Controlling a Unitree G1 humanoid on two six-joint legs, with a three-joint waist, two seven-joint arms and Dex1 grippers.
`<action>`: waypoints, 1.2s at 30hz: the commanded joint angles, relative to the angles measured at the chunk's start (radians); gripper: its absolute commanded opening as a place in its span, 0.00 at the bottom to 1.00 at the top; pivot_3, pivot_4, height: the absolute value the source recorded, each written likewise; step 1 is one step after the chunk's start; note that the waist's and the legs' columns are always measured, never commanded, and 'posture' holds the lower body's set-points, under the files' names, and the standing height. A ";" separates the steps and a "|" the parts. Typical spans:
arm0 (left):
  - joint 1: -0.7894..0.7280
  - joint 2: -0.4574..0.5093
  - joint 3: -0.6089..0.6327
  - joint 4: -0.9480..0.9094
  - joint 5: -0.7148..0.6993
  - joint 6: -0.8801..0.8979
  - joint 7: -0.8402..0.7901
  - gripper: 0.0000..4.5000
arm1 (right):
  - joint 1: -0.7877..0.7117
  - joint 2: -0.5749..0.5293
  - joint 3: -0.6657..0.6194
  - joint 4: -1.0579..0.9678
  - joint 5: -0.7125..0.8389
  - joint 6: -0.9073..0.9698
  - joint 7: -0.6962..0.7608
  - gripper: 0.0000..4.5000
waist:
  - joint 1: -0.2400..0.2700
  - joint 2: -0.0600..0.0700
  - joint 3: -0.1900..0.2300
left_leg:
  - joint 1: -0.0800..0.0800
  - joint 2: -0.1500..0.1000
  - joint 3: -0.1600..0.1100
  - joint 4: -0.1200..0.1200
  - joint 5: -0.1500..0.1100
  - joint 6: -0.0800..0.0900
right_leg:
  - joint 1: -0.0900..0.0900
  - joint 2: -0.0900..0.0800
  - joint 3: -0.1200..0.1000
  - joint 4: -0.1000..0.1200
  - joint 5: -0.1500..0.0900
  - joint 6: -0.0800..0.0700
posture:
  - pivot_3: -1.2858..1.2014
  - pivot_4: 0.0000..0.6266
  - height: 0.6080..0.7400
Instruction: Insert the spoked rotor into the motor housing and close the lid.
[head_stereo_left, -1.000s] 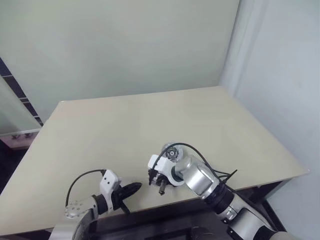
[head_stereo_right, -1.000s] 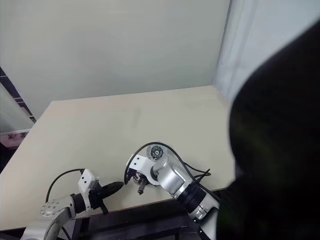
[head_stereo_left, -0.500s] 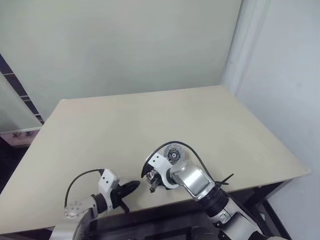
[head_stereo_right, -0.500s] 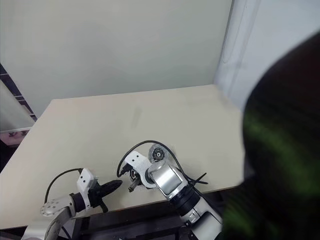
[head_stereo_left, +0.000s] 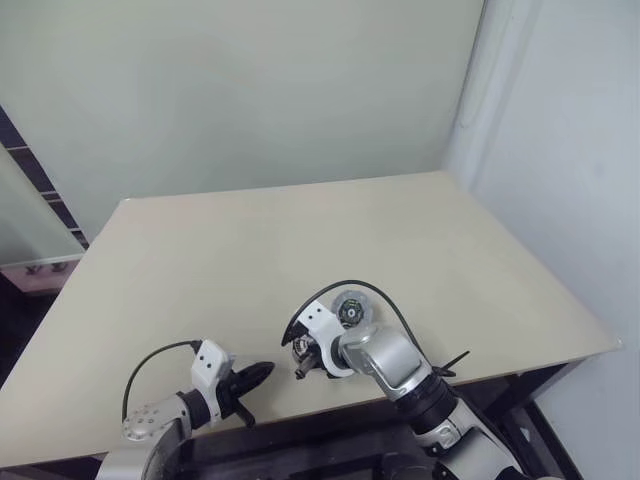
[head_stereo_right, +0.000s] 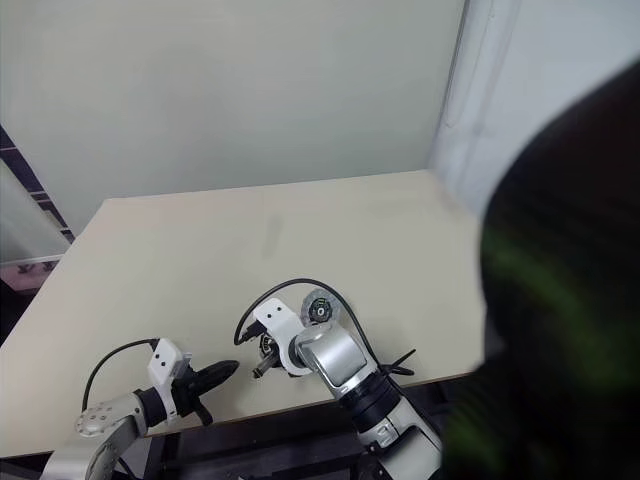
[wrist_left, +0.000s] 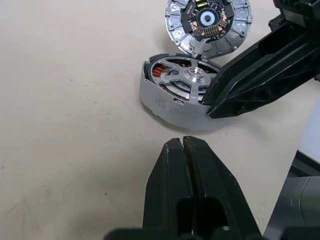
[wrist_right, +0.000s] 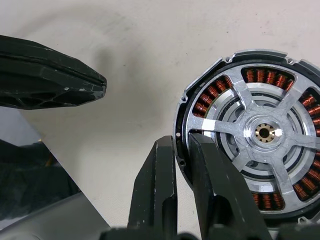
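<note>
The motor housing (wrist_right: 200, 86) lies near the table's front edge, its copper windings showing between the silvery spokes of the spoked rotor (wrist_right: 265, 132) seated inside it. My right gripper (wrist_right: 181, 142) is shut on the housing's rim, with one finger outside the wall and one inside over the windings. In the left wrist view the housing (wrist_left: 165, 102) looks tipped, with the right gripper's fingers (wrist_left: 250, 75) on its rim. The lid (wrist_left: 207, 22), a grey disc with a dark centre, lies flat just beyond it. My left gripper (wrist_left: 182, 142) is shut and empty, pointing at the housing from a short gap away.
The beige table (head_stereo_left: 250, 240) stretches back to a pale wall, with its right edge (head_stereo_left: 560, 300) beside a white panel. A black cable (head_stereo_left: 340, 290) loops over my right wrist. A dark blurred shape (head_stereo_right: 570, 300) covers the right side of the right eye view.
My right wrist has rolled in place while keeping its grip on the housing rim. The left gripper stays shut but has moved back a little from the housing. The camera view has shifted slightly.
</note>
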 joint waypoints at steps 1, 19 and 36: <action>-0.013 0.008 0.020 -0.039 -0.010 -0.010 0.004 0.00 | -0.015 -0.005 0.006 -0.005 0.019 0.013 -0.014 0.02 | 0.000 0.000 0.000 | 0.000 0.000 0.000 0.000 0.000 0.000 | 0.000 0.000 0.000 0.000 0.000 0.000 | 0.52 0.00 1.00; -0.004 0.011 0.033 -0.057 -0.019 0.006 0.015 0.00 | -0.085 -0.187 0.027 -0.327 0.071 -0.095 0.011 0.99 | -0.001 -0.001 -0.001 | -0.001 0.000 0.000 0.000 0.000 0.000 | -0.001 0.000 0.000 0.000 0.000 0.000 | 0.52 0.00 1.00; 0.001 0.009 0.074 -0.054 -0.027 -0.007 0.021 0.00 | -0.179 -0.503 0.017 0.058 -0.173 -0.653 -0.012 0.99 | -0.004 -0.001 -0.001 | -0.001 0.000 0.004 0.001 0.000 0.001 | 0.000 0.001 0.003 -0.001 0.000 -0.001 | 0.52 0.00 1.00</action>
